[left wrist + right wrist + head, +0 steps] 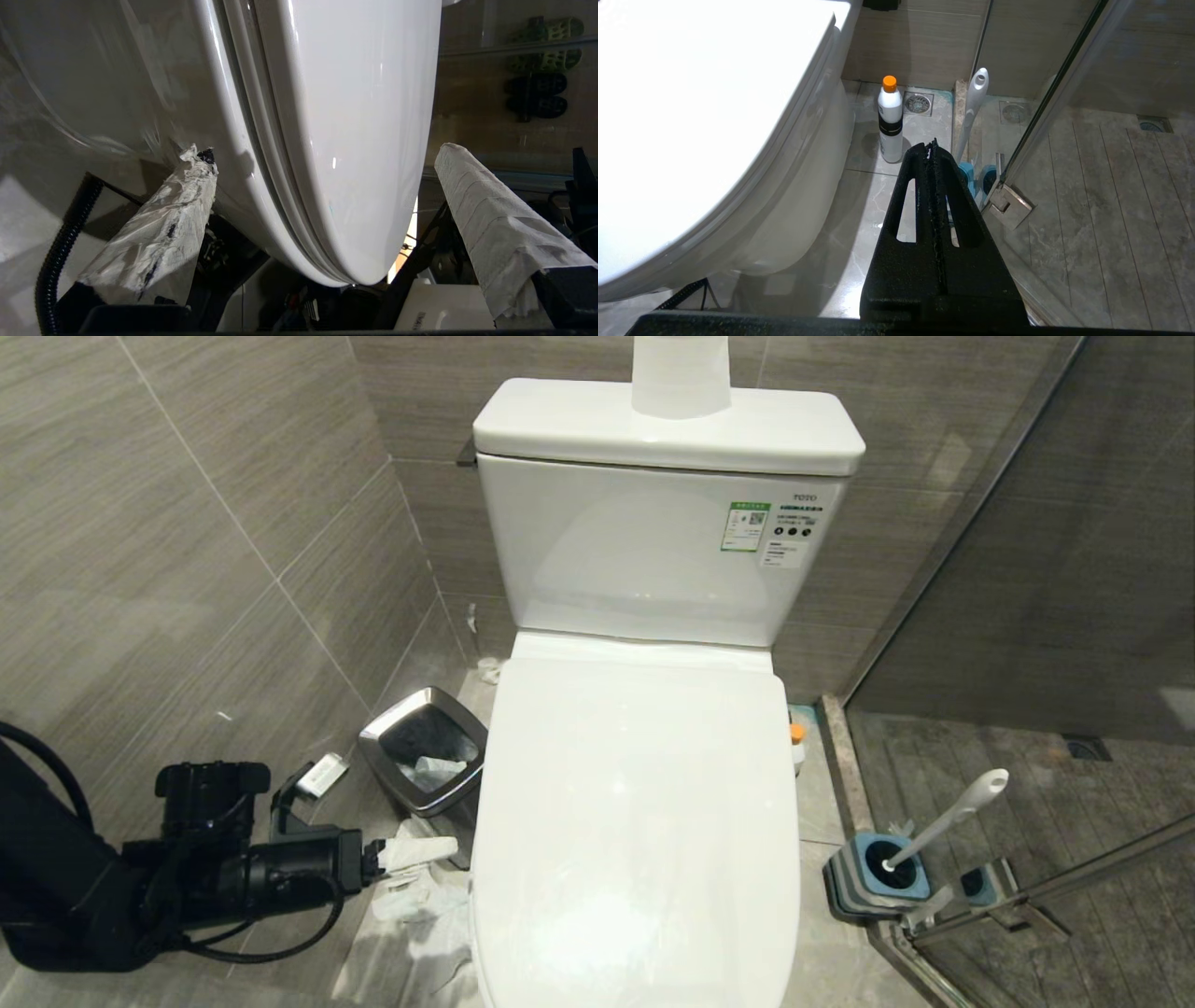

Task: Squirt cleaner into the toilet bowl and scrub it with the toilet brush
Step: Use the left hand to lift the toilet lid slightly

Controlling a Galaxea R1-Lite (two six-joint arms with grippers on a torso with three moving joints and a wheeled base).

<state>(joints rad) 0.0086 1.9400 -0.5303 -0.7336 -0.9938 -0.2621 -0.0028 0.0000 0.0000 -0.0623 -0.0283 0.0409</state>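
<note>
The toilet bowl is covered by its closed white lid (635, 821), so its inside is hidden. My left gripper (401, 817) is low at the toilet's left side and open. Its paper-wrapped fingers (159, 233) straddle the edge of the lid (355, 140) and seat, one beside the bowl's outer wall (117, 70), the other over the lid. The cleaner (796, 739) (890, 121), white with an orange cap, stands on the floor right of the toilet. The toilet brush (945, 821) (971, 112) leans in its blue holder (878, 877). My right gripper (930, 144) is shut and empty, low to the toilet's right.
A steel-rimmed waste bin (425, 756) stands left of the toilet, with crumpled paper (420, 905) on the floor by it. A white paper roll (680, 373) sits on the tank. A glass shower door (1027, 616) with its hinge (1011, 205) closes off the right side.
</note>
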